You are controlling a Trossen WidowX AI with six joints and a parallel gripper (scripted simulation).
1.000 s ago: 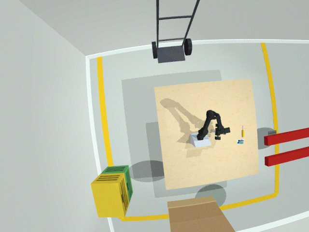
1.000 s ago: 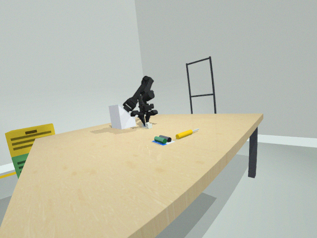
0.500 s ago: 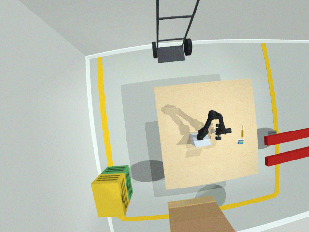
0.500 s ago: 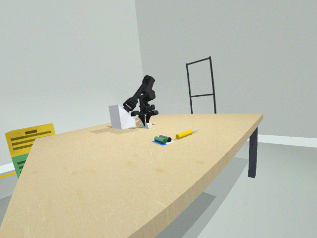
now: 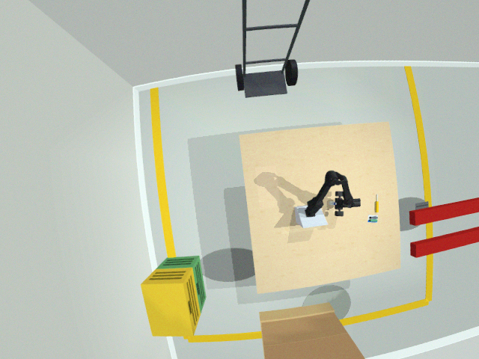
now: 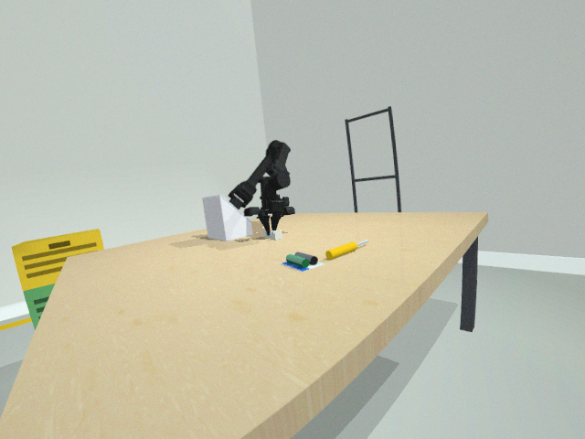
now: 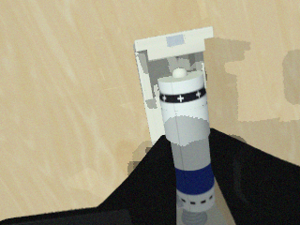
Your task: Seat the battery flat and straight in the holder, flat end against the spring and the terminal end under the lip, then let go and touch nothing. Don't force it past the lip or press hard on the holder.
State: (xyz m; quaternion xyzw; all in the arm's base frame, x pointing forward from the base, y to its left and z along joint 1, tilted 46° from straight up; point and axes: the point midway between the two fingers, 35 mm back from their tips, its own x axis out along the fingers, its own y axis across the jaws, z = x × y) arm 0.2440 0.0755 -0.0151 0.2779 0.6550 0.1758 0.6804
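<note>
We hold the battery (image 7: 185, 141) clamped between our fingers, narrow around its lower body, in the wrist view. It sticks out ahead of the fingers, its nub and black plus-marked band farthest from us, its blue band and dashed ring close in by the pads. The holder (image 7: 159, 75) lies on the table (image 7: 61, 103) just beyond the fingertips, a white open frame with its far wall past the battery's nub. The battery runs along the holder's length, over its opening; whether it touches the holder we cannot tell. In the exterior view our gripper (image 6: 272, 230) points down at the table, tips right at the small white holder (image 6: 277, 233). Farther out past the fingers lie a green cylinder (image 6: 296, 261), a dark one, and a yellow screwdriver (image 6: 342, 250).
</note>
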